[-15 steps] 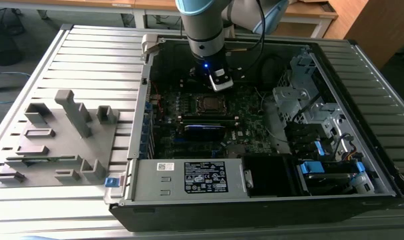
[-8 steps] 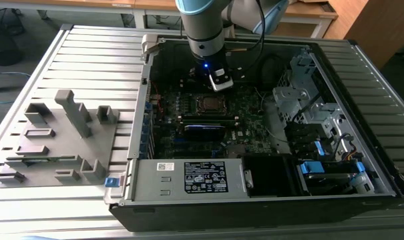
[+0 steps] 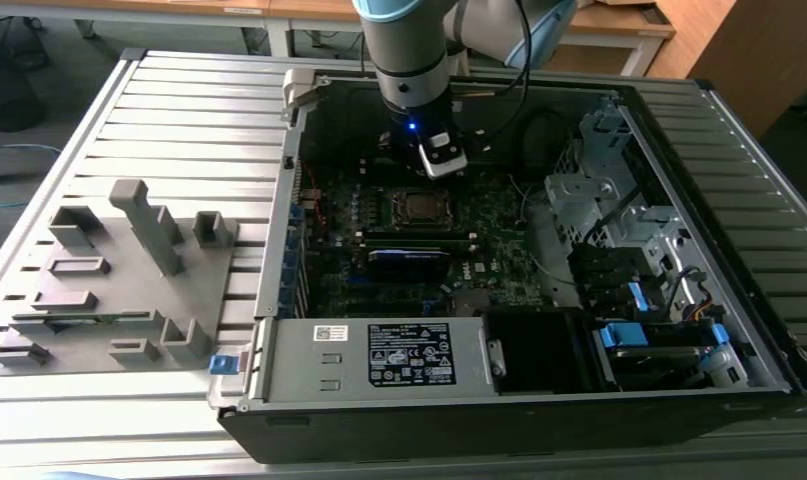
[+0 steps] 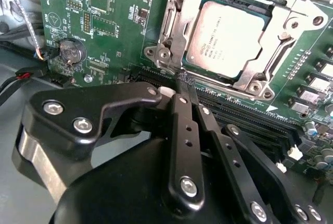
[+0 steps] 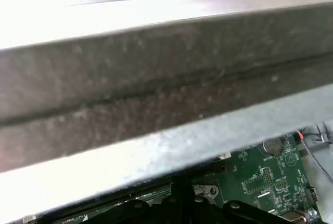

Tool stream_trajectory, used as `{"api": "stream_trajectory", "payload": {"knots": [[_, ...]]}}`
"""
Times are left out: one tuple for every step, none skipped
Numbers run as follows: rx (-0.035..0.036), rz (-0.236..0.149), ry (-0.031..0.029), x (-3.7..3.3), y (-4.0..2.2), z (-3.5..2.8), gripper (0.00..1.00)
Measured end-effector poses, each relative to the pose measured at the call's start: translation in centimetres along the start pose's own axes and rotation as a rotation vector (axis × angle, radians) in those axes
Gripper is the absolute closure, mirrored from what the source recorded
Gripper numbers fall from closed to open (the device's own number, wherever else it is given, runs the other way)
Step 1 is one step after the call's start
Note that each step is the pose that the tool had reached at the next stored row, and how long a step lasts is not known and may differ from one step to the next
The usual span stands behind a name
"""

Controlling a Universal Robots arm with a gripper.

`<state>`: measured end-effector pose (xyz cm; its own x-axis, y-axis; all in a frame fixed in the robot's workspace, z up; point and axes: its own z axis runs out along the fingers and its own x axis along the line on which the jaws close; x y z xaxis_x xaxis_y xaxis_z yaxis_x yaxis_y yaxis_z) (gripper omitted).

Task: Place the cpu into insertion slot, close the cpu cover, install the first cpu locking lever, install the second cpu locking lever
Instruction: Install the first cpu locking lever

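With the chip seated, I judge we are at the lever step.

In the second wrist view the cpu [image 4: 226, 39] lies flat in the insertion slot [image 4: 270, 11], and the cpu cover [image 4: 174, 31] seems closed over its edges. My gripper [image 4: 183, 78] hangs just beside the socket corner, fingers pressed together and holding nothing. The levers are hard to make out; catching one would call for a fine, low approach.

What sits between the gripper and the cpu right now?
In the second wrist view, the cpu cover edge lies between the gripper and the cpu.
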<state>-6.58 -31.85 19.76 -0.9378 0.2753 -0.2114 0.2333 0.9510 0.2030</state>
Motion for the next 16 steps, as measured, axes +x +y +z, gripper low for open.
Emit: {"api": "stream_trajectory", "payload": {"knots": [[-0.0002, 0.000, -0.0001, 0.00, 0.00, 0.00, 0.89], [-0.0003, 0.000, -0.0001, 0.00, 0.01, 0.00, 0.89], [-0.0002, 0.000, 0.0000, -0.01, 0.00, -0.01, 0.89], [0.0000, 0.000, 0.0002, -0.01, -0.02, -0.02, 0.89], [0.0001, 0.000, 0.0002, -0.02, -0.06, -0.02, 0.89], [-0.0001, 0.000, 0.0000, -0.03, -0.09, -0.01, 0.89], [-0.0004, 0.000, -0.0009, -0.02, -0.10, 0.01, 0.89], [-0.0008, 0.000, -0.0023, -0.02, -0.13, 0.04, 0.89], [-0.0014, -0.001, -0.0051, -0.01, -0.16, 0.10, 0.89], [-0.0027, -0.001, -0.0090, 0.00, -0.18, 0.17, 0.89], [-0.0037, -0.002, -0.0131, 0.02, -0.21, 0.25, 0.89], [-0.0050, -0.003, -0.0178, 0.04, -0.24, 0.32, 0.89], [-0.0060, -0.003, -0.0212, 0.05, -0.25, 0.37, 0.89], [-0.0068, -0.004, -0.0235, 0.06, -0.25, 0.41, 0.89], [-0.0070, -0.004, -0.0246, 0.06, -0.26, 0.43, 0.89], [-0.0074, -0.004, -0.0256, 0.07, -0.26, 0.46, 0.89]]}}
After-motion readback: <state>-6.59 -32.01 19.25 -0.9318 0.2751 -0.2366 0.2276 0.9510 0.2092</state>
